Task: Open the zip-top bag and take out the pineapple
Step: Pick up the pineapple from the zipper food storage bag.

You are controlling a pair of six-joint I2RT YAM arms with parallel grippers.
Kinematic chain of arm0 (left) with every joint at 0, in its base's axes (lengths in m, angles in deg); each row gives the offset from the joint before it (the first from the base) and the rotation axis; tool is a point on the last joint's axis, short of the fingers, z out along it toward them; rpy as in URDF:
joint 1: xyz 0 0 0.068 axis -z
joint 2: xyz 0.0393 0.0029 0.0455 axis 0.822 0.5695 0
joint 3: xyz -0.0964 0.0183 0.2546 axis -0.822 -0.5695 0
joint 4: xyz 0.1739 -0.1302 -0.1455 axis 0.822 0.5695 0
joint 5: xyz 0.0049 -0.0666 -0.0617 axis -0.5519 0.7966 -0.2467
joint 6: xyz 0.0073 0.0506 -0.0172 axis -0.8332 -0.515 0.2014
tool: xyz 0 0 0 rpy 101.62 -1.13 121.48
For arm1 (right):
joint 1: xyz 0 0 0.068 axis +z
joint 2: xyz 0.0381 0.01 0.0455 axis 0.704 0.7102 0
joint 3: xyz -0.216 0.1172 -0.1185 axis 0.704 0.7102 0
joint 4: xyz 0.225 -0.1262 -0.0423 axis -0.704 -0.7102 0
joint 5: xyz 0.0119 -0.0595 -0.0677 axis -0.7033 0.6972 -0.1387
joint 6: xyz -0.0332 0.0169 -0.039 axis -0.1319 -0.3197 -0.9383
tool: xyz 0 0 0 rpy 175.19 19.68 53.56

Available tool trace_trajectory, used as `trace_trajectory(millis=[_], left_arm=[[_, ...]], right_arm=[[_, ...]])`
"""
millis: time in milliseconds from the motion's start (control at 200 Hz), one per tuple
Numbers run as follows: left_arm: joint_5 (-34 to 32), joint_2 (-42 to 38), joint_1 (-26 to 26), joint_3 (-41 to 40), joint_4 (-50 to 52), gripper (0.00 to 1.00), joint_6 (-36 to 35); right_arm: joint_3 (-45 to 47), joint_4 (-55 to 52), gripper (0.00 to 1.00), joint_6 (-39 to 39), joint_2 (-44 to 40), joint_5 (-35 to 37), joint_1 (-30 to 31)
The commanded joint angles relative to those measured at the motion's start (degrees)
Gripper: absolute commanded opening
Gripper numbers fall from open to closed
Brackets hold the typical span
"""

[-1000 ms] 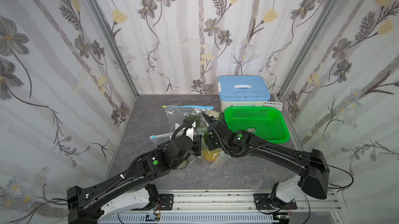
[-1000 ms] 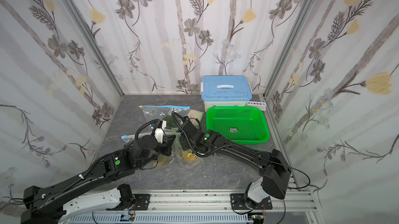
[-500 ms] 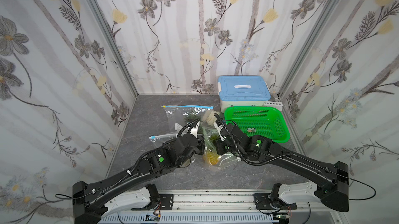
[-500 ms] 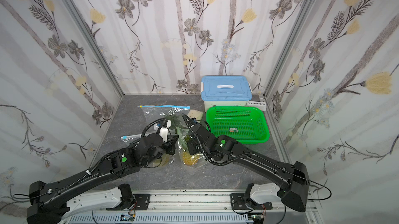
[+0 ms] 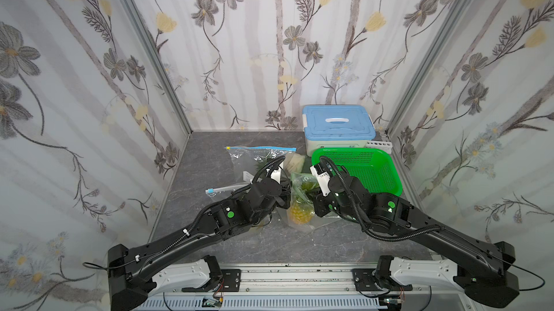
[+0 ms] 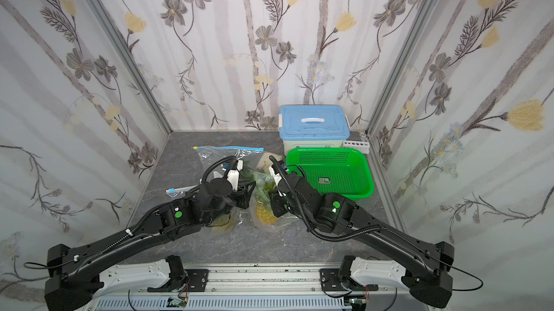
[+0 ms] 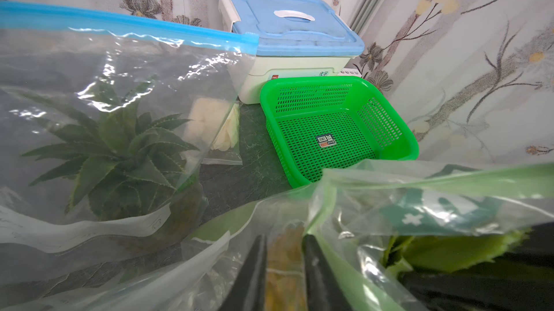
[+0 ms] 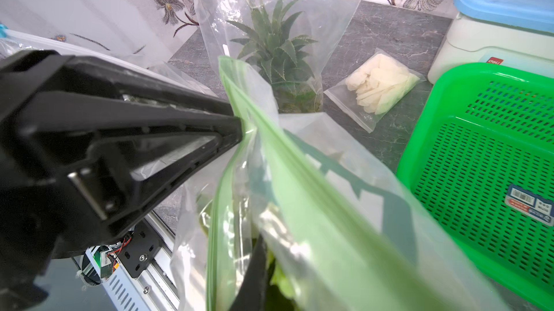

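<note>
My right claw (image 6: 272, 201) is closed, and I seem to have the mouth of the green-edged bag (image 8: 299, 174) pinched in it. The film rises straight up from my fingers, though only one dark finger (image 8: 254, 264) shows in the right wrist view, so I cannot be sure how much film I hold. My left claw (image 7: 283, 243) stands narrowly apart, two dark fingers with a slim gap between them. Its tip rests against the bag's green zip strip, and I cannot tell whether it grips anything. The pineapple (image 5: 299, 213) is inside this bag, near the middle of the grey table (image 5: 209, 159) and between my two claws. Its yellow body lies low and its pale green leaves point up toward the mouth. Farther back and a little left, a blue-edged bag (image 7: 120, 84) holds a dark-leaved pineapple (image 7: 120, 150). A small bag (image 8: 377, 90) of pale slices lies flat on the table between that bag and the green basket (image 7: 380, 120). The basket sits to the right of my right claw, and a box with a blue lid (image 5: 338, 126) stands just behind it against the far wall.
</note>
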Motion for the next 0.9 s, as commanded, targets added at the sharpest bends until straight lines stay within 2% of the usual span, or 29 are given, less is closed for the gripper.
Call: trace_trajectory(millis=[0, 50, 240, 510, 674, 814, 899], left_arm=[[-0.42, -2.59, -0.09, -0.85, 0.39, 0.93, -0.76], [-0.32, -4.16, -0.09, -1.12, 1.10, 1.00, -0.81], [1.40, -9.68, -0.09, -2.82, 2.39, 1.00, -0.61], [5.22, -14.86, -2.13, -9.54, -5.93, 1.00, 4.31], [8.08, -16.91, -6.78, -12.12, -12.01, 1.00, 7.93], [16.08, -17.20, -13.64, -16.43, -22.39, 1.00, 14.19], [18.69, -16.55, -16.30, -18.06, -27.71, 1.00, 16.45]], right_arm=[[-1.26, 3.34, 0.00, -0.72, -1.78, 3.32, 0.09], [-1.85, 3.03, 0.00, -1.07, -2.82, 4.46, 0.03], [-6.24, 1.29, 0.00, -3.17, -5.91, 5.32, -0.70], [-12.19, 0.73, 0.00, -6.33, -9.21, 2.30, -0.76], [-14.18, 0.82, 0.00, -7.66, -10.63, -0.83, -0.69], [-14.52, 1.55, 0.00, -8.46, -11.32, -2.68, -0.70], [-14.61, 2.26, 0.00, -8.98, -11.88, -3.61, -0.70]])
